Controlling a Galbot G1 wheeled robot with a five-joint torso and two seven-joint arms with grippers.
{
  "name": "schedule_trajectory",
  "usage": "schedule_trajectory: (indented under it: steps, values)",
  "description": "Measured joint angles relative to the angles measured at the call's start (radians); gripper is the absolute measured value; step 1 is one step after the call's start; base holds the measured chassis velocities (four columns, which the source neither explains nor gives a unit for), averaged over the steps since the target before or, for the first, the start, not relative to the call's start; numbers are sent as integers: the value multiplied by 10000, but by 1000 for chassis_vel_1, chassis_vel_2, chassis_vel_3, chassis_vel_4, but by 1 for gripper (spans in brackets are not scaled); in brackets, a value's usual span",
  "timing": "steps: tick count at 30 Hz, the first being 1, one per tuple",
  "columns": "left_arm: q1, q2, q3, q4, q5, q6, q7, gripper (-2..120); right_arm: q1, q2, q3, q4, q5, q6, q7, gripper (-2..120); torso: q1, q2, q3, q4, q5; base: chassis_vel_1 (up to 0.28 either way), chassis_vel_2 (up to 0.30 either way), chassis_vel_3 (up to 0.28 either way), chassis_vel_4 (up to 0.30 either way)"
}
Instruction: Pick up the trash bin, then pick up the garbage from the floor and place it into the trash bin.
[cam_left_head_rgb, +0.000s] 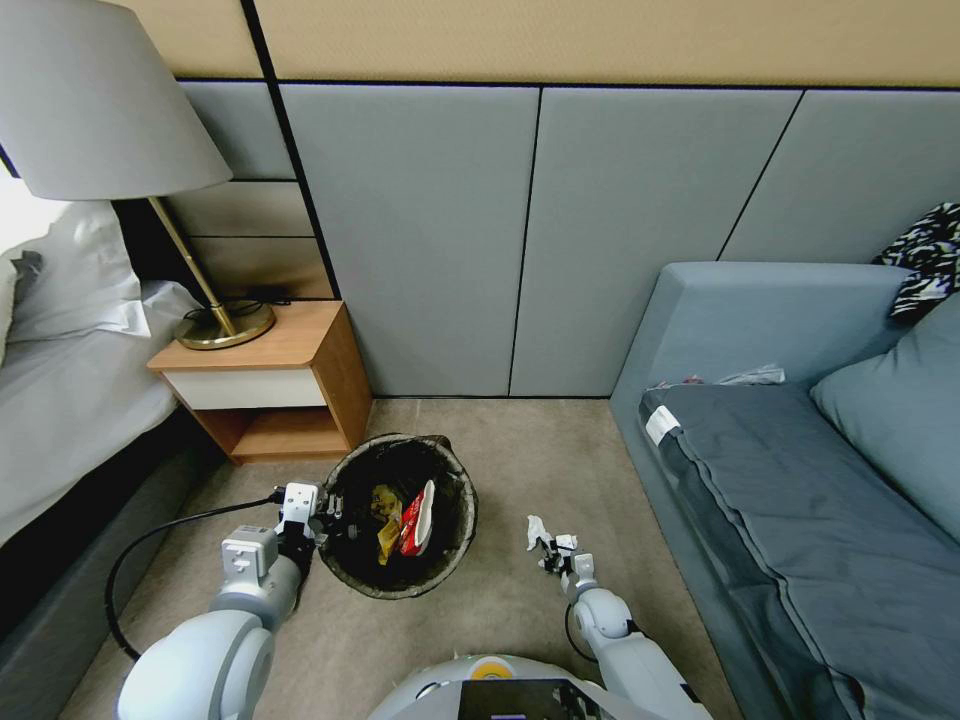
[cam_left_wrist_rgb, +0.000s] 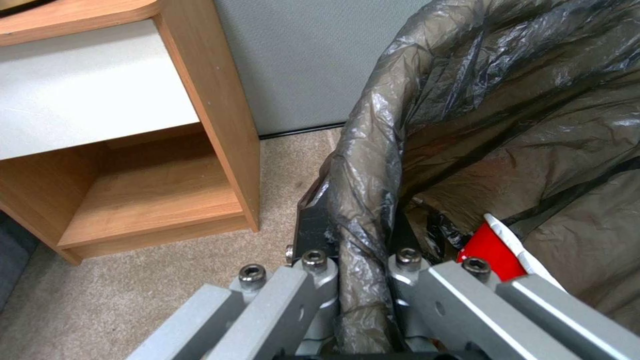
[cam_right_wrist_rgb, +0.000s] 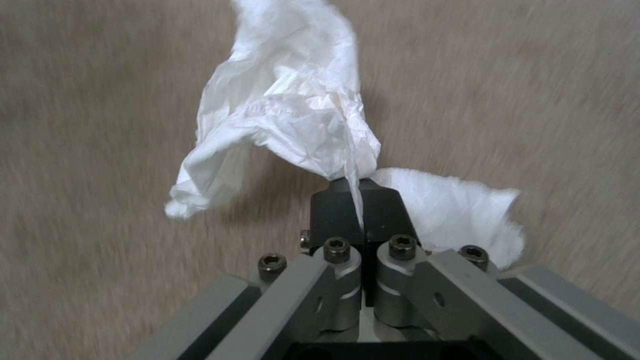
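Observation:
The trash bin (cam_left_head_rgb: 455, 475), lined with a dark bag, sits in front of me, left of centre. A red-and-white wrapper (cam_left_head_rgb: 418, 520) and a yellow wrapper (cam_left_head_rgb: 387, 520) lie inside it. My left gripper (cam_left_head_rgb: 322, 515) is shut on the bin's left rim (cam_left_wrist_rgb: 363, 200); in the left wrist view its fingers (cam_left_wrist_rgb: 313, 230) pinch the bag-covered rim between them. To the right of the bin, above the carpet floor (cam_left_head_rgb: 520, 450), my right gripper (cam_left_head_rgb: 552, 552) is shut on a crumpled white tissue (cam_right_wrist_rgb: 287, 110), which sticks out past the fingertips (cam_right_wrist_rgb: 333, 210).
A wooden nightstand (cam_left_head_rgb: 285, 385) with a brass lamp (cam_left_head_rgb: 215, 325) stands just left of the bin, beside a bed (cam_left_head_rgb: 70, 400). A grey-blue sofa (cam_left_head_rgb: 780, 450) fills the right side. A padded wall (cam_left_head_rgb: 500, 250) closes the back. A black cable (cam_left_head_rgb: 150, 545) loops by my left arm.

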Motion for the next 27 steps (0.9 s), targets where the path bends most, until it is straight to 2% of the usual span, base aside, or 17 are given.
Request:
schedule_trajectory:
  steps: [5, 7, 8, 11, 15, 17, 18, 20, 22, 24, 25, 27]
  values:
    - [-17, -11, -40, 0, -50, -13, 12, 1, -90, -25, 247, 651, -157, 0, 44, 0, 0, 0, 0, 0, 1, 0, 0, 0, 0]
    - [-21, -22, -41, 0, -66, -17, 18, 1, -255, -30, 675, 1516, -306, -129, -54, 0, 0, 0, 0, -2, 0, 0, 0, 0, 0]
    - [-21, -22, -41, 0, -66, -17, 18, 1, -255, -30, 675, 1516, -306, -129, -54, 0, 0, 0, 0, -2, 0, 0, 0, 0, 0]
    - [-49, -20, -37, 0, -70, -27, 19, 1, -406, 46, 1425, 2985, -816, -232, -499, 0, 0, 0, 0, -2, -1, 0, 0, 0, 0]
    - [-51, -10, -36, 0, -74, -31, 20, 1, -414, -85, 1649, 3804, -1053, -167, -643, 0, 1, 0, 0, -3, -1, 0, 0, 0, 0]
    - [-46, 17, -41, 0, -84, -32, 21, 1, -424, -244, 1852, 4889, -1034, -316, -828, 0, 0, 0, 0, 0, -5, 0, 0, 0, 0]
    - [-46, 17, -41, 0, -84, -32, 21, 1, -424, -244, 1852, 4889, -1034, -316, -828, 0, 0, 0, 0, 0, -5, 0, 0, 0, 0]
    - [-49, 23, -40, 0, -88, -33, 23, 1, -457, -378, 1896, 5835, -852, -608, -980, 0, -1, 0, 0, 0, 1, 0, 0, 0, 0]
    - [-54, 23, -34, 0, -87, -33, 23, 1, -469, -416, 1895, 6143, -766, -721, -1040, 0, -1, 0, 0, -1, -1, 0, 0, 0, 0]
    - [-71, 12, 4, 0, -97, -33, 23, 1, -539, -527, 1805, 7174, -485, -1109, -1400, 0, -1, 0, 0, -1, 0, 0, 0, 0, 0]
    - [-71, 12, 4, 0, -97, -33, 23, 1, -539, -527, 1805, 7174, -485, -1109, -1400, 0, -1, 0, 0, -1, 0, 0, 0, 0, 0]
    - [-85, 10, 14, 0, -127, -33, 21, 1, -569, -590, 1572, 8005, -184, -1393, -1625, 0, -1, 0, 0, -2, -3, 0, 0, 0, 0]
